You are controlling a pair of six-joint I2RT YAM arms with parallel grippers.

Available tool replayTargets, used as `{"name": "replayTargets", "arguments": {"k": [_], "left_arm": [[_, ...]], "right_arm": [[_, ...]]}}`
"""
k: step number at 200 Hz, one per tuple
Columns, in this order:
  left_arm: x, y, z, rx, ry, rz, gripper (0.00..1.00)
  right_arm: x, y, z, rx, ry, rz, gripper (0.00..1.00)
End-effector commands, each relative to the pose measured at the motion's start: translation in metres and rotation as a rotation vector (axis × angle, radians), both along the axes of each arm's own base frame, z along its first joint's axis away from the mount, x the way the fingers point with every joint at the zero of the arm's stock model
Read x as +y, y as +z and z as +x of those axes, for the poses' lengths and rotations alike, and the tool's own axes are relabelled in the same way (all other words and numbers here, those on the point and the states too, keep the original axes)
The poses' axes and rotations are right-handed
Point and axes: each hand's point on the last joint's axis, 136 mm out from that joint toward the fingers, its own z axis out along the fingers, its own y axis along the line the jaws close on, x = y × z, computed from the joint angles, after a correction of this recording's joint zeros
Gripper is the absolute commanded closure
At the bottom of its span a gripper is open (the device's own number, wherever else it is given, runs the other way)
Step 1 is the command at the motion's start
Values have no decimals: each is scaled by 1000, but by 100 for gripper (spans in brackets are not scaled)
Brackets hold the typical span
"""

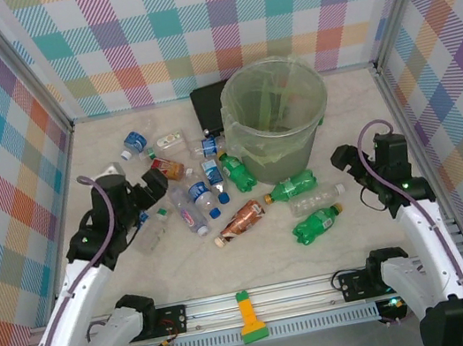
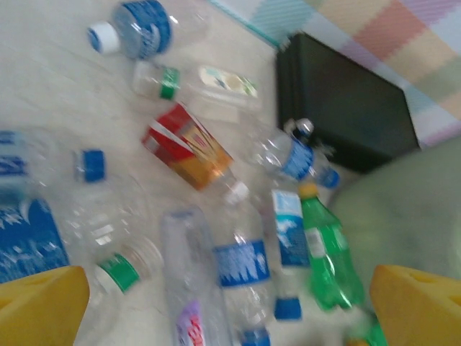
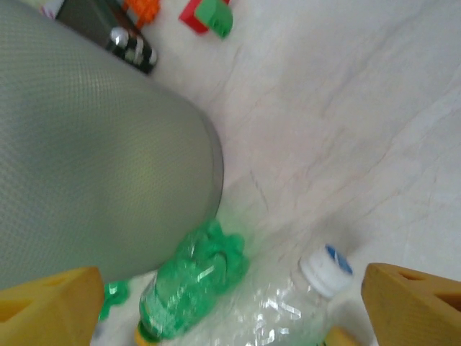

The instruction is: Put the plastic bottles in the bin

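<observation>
Pale marbled tabletop (image 1: 187, 275), plaid walls (image 1: 188, 28), plastic bottles (image 1: 198, 204) scattered beside bin (image 1: 287, 151)

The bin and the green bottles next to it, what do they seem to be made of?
The bin looks like translucent grey-green plastic, fairly matt: its wall lets light through. The green bottles look like thin, glossy, see-through plastic: they glint, and one near the bin is crumpled. Likely, not certain.

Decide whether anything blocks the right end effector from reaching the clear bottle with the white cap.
Nothing visible does. The clear bottle lies on the table directly ahead of the open right end effector, with no object between them. A green bottle lies beside it, toward the bin, not across the path.
</observation>
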Motion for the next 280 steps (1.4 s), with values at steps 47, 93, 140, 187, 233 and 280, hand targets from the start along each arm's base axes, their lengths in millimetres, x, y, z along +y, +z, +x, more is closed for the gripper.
{"name": "replayTargets", "arguments": {"k": [47,93,140,187,233,280], "left_arm": [[-55,-12,-45,-10,-182,23,0],[-83,-11,-55,-15,-286,63,0],[-94,-7,-61,-23,-338,87,1],[-93,-2,-65,-33,-347,84,1],[-90,-1,-68,-35,-344,82,0],[-92,0,-68,-34,-348,81,1]], "right_arm": [[41,-36,-67,276,74,266,20],[48,-66,-97,391,47,330,36],[45,-92,-94,433,-14,350,43],[41,-110,-82,465,-45,358,46],[33,-116,-68,451,-74,371,49],[29,-127,-60,465,-101,399,50]]}}
